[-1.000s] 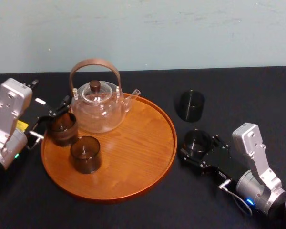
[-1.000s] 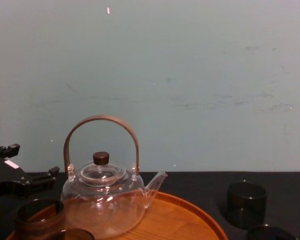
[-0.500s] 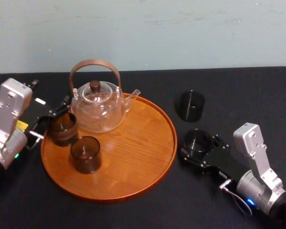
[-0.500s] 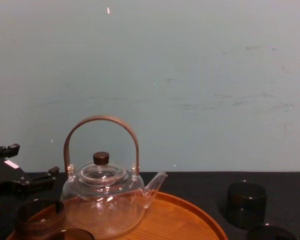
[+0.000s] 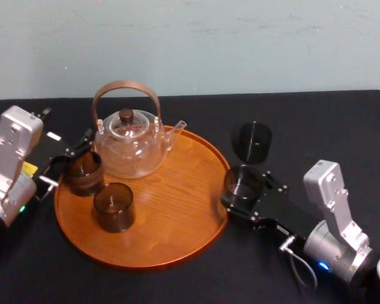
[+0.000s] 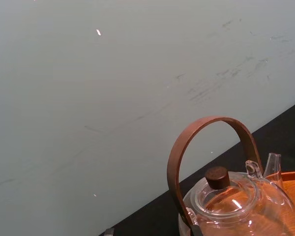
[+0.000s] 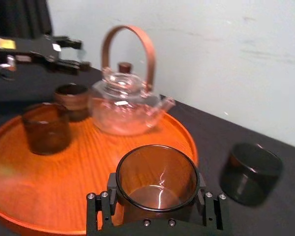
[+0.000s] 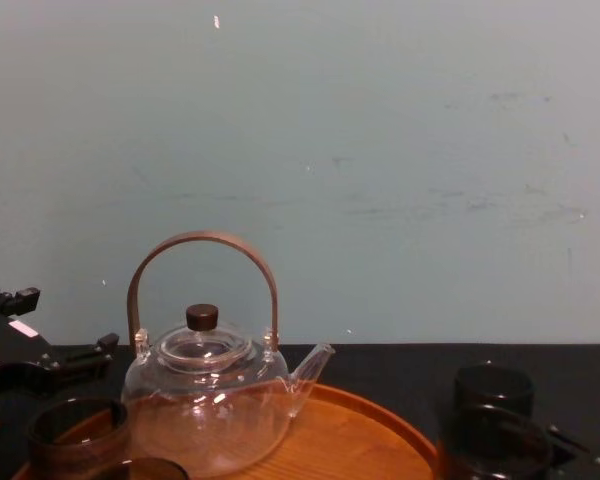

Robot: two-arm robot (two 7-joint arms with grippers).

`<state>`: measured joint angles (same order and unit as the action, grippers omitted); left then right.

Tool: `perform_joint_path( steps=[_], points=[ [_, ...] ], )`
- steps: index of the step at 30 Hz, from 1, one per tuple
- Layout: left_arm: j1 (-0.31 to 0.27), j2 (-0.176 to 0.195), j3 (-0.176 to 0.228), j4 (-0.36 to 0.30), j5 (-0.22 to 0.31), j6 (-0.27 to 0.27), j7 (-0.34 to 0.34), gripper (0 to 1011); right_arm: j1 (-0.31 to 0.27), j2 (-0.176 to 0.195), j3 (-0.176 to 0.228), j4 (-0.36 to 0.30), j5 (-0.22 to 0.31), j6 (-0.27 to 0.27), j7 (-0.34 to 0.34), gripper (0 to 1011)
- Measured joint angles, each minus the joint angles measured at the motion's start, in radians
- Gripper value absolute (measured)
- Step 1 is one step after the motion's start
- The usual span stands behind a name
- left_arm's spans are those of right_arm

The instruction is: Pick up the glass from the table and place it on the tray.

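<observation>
My right gripper (image 5: 247, 194) is shut on a brown-tinted glass (image 5: 242, 182), with one finger on each side of it. The glass (image 7: 157, 179) is upright and raised off the table, right at the right rim of the round orange-brown tray (image 5: 177, 215). The chest view shows the held glass (image 8: 495, 440) low on the right, beside the tray (image 8: 380, 440). My left gripper (image 5: 68, 157) stands open at the tray's left edge, by a glass (image 5: 83, 172) that sits on the tray.
A clear glass teapot (image 5: 130, 144) with a brown arched handle takes up the back left of the tray. Another glass (image 5: 114, 206) stands in front of it. A dark glass (image 5: 252, 140) remains on the black table, behind the held one.
My right gripper has lifted the glass and carried it left, from the table to the tray's right rim. The left arm has not moved.
</observation>
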<state>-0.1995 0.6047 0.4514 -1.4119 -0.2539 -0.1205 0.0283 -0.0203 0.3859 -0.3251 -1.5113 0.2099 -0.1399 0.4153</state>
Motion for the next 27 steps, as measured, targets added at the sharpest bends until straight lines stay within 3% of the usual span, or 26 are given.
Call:
perform_joint_path(
  steps=[11,27],
  points=[
    [0.000,0.000,0.000,0.000,0.000,0.000,0.000,1001,0.050,-0.017,-0.060,0.008,-0.001,-0.001,0.046,908],
    [0.000,0.000,0.000,0.000,0.000,0.000,0.000,1001,0.162,-0.082,-0.174,0.120,-0.013,0.002,0.096,908]
  ],
)
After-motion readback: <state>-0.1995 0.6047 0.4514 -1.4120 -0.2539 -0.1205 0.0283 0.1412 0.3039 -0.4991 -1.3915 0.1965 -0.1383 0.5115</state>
